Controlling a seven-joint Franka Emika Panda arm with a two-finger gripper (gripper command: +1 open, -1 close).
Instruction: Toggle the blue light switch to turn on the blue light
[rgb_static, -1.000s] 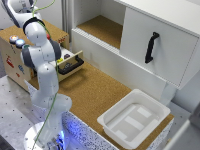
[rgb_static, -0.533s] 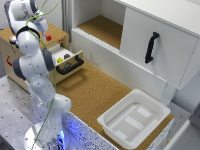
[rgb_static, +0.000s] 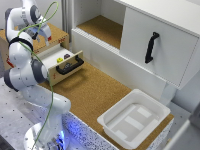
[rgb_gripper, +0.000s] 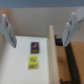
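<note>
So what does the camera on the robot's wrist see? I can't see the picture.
The open gripper hangs above an open drawer, one finger showing on each side of the picture. Inside the pale drawer lie a small purple block and a small yellow block. The drawer's black handle runs along its front, and the picture is blurry.

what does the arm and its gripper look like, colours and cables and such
The arm is glossy white with rounded segments and dark bands at the joints. A thin green-yellow cable loops along it. The gripper has two pale grey fingers in the wrist view. No markings are legible.
</note>
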